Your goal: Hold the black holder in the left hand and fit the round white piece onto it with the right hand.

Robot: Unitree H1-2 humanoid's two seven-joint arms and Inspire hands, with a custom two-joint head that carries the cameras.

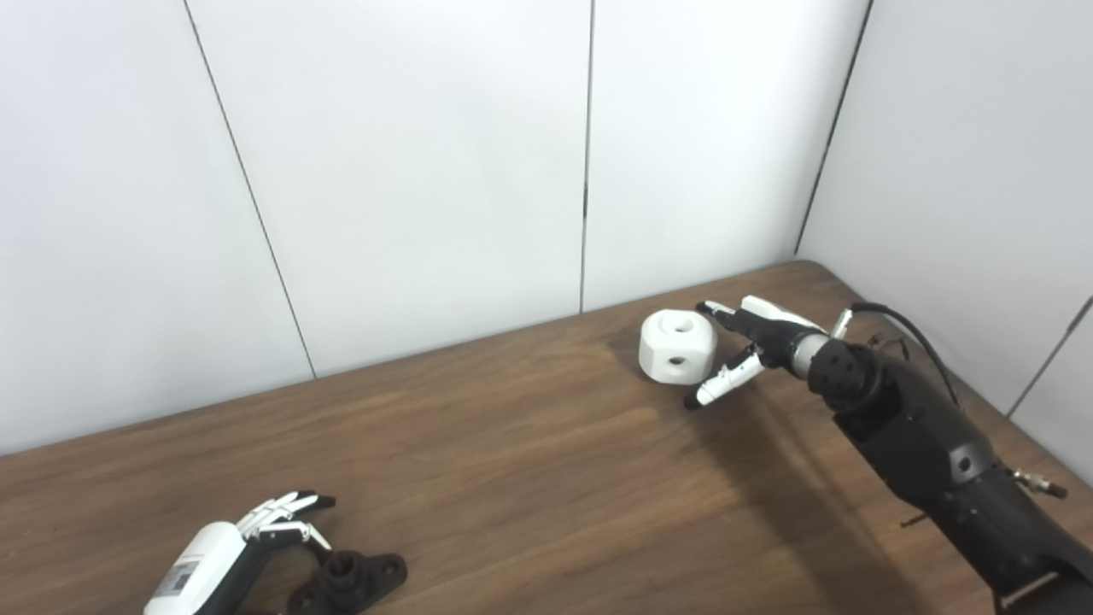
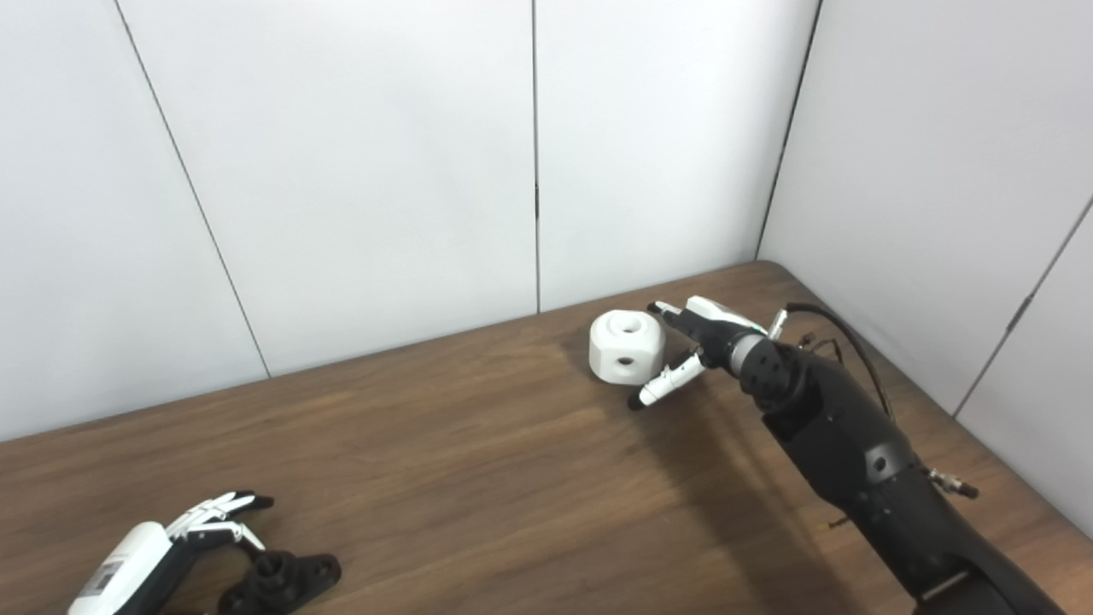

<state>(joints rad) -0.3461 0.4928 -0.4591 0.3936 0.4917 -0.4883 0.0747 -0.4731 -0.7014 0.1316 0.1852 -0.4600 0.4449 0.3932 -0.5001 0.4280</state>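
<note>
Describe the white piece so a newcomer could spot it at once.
Start at the wooden table and go to its far right corner, by the wall panels. There sits the round white piece, just ahead of the open right hand. It is the only white block, chunky, with round holes on top and side.

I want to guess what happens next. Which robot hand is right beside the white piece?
The right robot hand, open by the round white piece at the table's far side. The left robot hand sits near the black holder.
</note>
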